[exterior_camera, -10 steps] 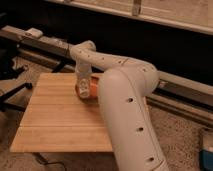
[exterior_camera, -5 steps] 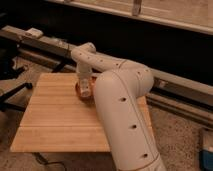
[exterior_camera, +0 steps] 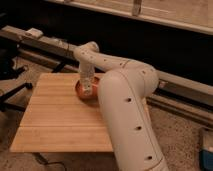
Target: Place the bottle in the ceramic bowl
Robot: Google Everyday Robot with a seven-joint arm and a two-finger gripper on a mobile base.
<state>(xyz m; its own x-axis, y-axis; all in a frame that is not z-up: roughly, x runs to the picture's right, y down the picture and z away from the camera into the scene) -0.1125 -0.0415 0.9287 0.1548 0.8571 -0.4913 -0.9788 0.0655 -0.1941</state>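
Observation:
The ceramic bowl (exterior_camera: 81, 93) is small, round and orange, and sits near the far middle part of the wooden board (exterior_camera: 60, 120). My gripper (exterior_camera: 86, 84) points straight down into the bowl, at the end of my white arm (exterior_camera: 125, 95), which reaches over from the right. The small pale shape (exterior_camera: 86, 90) over the bowl is the gripper itself. My arm covers the bowl's right side.
A long metal rail (exterior_camera: 50, 47) runs behind the board, with a white object (exterior_camera: 34, 33) on it at the left. Dark chair or stand legs (exterior_camera: 12, 92) are left of the board. A blue box (exterior_camera: 206, 150) sits on the floor at the lower right.
The big arm link has hardly moved. The gripper stays over the orange bowl, a little lower into it.

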